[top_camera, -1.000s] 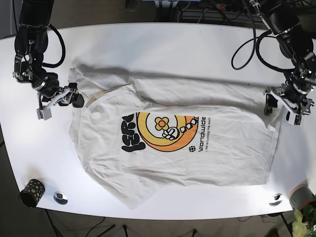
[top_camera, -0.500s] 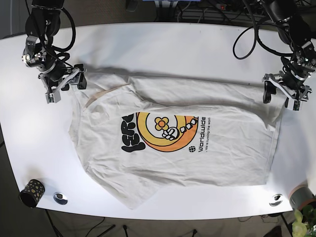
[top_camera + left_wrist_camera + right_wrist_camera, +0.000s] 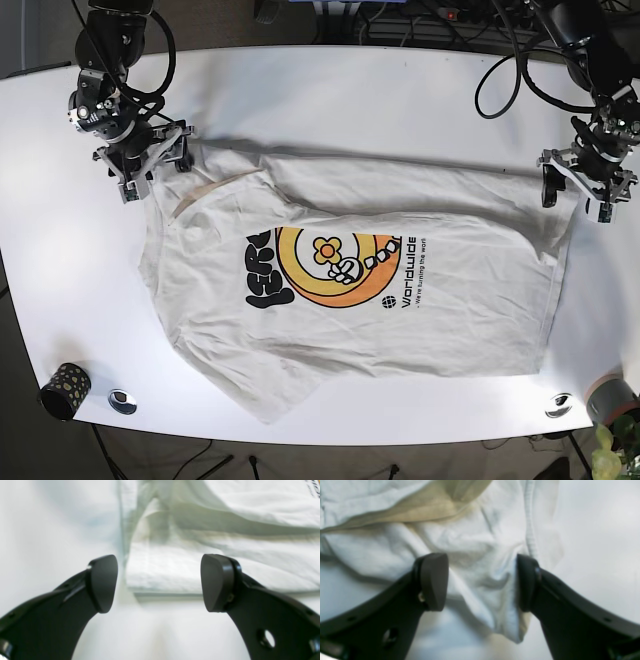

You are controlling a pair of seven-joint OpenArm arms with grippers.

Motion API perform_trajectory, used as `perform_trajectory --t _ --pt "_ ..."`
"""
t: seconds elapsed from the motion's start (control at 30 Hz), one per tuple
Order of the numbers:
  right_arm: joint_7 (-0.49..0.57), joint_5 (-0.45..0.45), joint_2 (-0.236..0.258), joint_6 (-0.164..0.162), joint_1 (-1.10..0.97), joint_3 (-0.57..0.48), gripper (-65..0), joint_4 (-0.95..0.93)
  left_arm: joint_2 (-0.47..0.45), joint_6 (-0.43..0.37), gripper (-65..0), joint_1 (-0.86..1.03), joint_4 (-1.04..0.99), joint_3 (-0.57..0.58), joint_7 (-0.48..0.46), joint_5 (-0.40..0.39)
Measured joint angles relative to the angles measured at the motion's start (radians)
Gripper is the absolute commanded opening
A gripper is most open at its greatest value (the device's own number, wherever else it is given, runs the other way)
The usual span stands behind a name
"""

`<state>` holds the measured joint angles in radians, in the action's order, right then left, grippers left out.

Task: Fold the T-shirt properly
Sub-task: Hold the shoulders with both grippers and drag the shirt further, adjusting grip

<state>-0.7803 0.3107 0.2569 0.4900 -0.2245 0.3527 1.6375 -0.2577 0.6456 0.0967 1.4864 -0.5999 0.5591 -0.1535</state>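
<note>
A white T-shirt (image 3: 350,290) with an orange and black print lies spread on the white table (image 3: 300,90), its far part folded over in a band. My right gripper (image 3: 157,165) is at the shirt's far left corner. In the right wrist view it (image 3: 480,581) is open, its dark fingers (image 3: 433,580) straddling rumpled sleeve fabric (image 3: 470,542). At the shirt's far right corner is my left gripper (image 3: 575,198). The left wrist view shows it (image 3: 160,582) open, with the hem corner (image 3: 175,575) lying just beyond the gap between its pads (image 3: 216,582).
A small patterned cup (image 3: 65,388) and a metal disc (image 3: 122,401) sit at the near left edge. Another disc (image 3: 558,404), a grey cup (image 3: 610,398) and a plant (image 3: 605,460) are at the near right. Cables (image 3: 500,80) hang over the far right.
My right arm moved toward the far side and right, from beside the sleeve onto the shirt's far left corner. My left gripper shifted a little toward the far edge.
</note>
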Motion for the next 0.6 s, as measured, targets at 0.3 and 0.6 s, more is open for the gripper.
perform_trajectory --t 0.3,0.6 --pt "0.022 0.007 -0.013 0.043 0.029 0.067 -25.0 -0.08 -0.068 -0.07 -17.6 -0.041 -0.158 0.0 -0.054 0.005" --pt "0.025 0.006 -0.013 0.053 0.029 0.066 -27.4 -0.082 -0.071 -0.07 -21.4 -0.111 -0.273 0.061 -0.064 0.003"
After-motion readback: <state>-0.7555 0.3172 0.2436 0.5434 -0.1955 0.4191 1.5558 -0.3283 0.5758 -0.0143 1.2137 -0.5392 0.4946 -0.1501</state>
